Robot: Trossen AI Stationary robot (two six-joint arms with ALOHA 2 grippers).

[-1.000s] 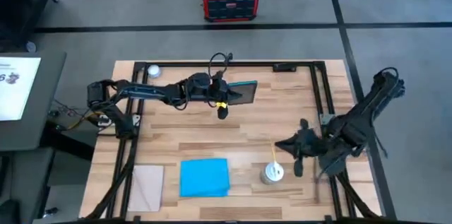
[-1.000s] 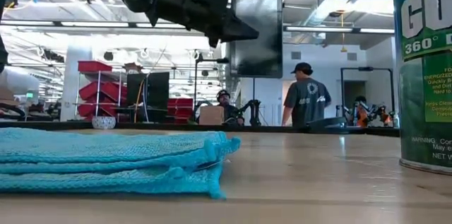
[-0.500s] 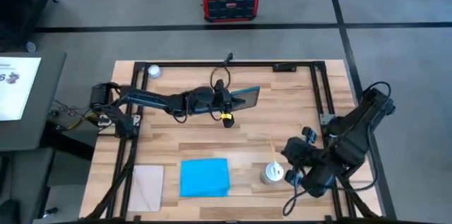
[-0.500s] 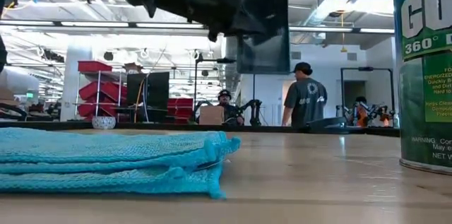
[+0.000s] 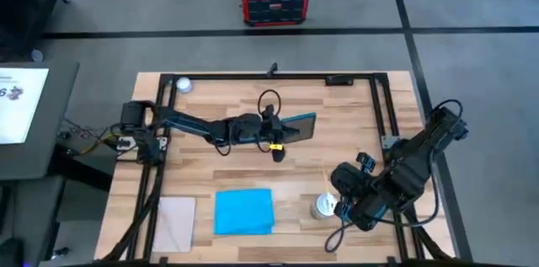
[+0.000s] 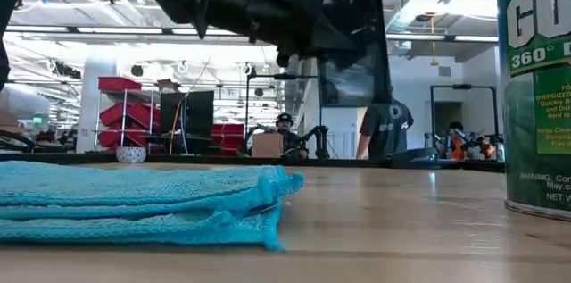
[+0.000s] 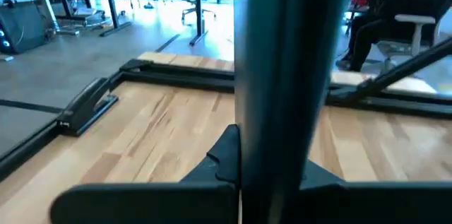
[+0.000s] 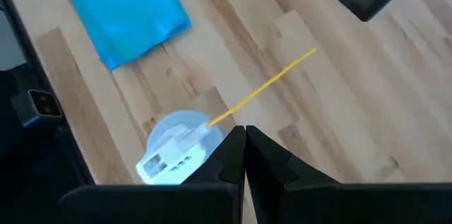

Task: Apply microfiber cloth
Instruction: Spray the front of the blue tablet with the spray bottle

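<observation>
The blue microfiber cloth (image 5: pixel 244 211) lies folded flat on the wooden bench (image 5: pixel 210 162), near its front edge. Just beside the cloth sits a pale sheet (image 5: pixel 174 223). The left claw (image 5: pixel 280 135) pinches a dark tablet (image 5: pixel 300 127), held above the bench well beyond the cloth. The right claw (image 8: pixel 244 133), fingers pressed together, hovers over a spray can (image 5: pixel 323 207) standing near the cloth.

Grey floor (image 5: pixel 472 14) w/ red shelving (image 6: pixel 120 95)

Overhead camera straight down on the table (image 5: pixel 354 145), low camera level at tabletop, both sharing the microfiber cloth (image 5: pixel 243 211).
</observation>
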